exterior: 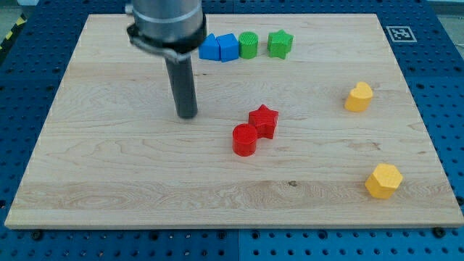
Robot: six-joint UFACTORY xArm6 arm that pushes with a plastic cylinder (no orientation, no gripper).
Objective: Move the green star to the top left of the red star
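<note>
One rod, no claw, so nothing is held: my tip touches bare board, left of the red star. Green star sits at the top. The arm hides the blue blocks' left edge.

You're looking at a pale wooden plank tabletop, a blue perforated metal base all around it, a black-and-white square marker at its top-right corner, soft even light.
</note>
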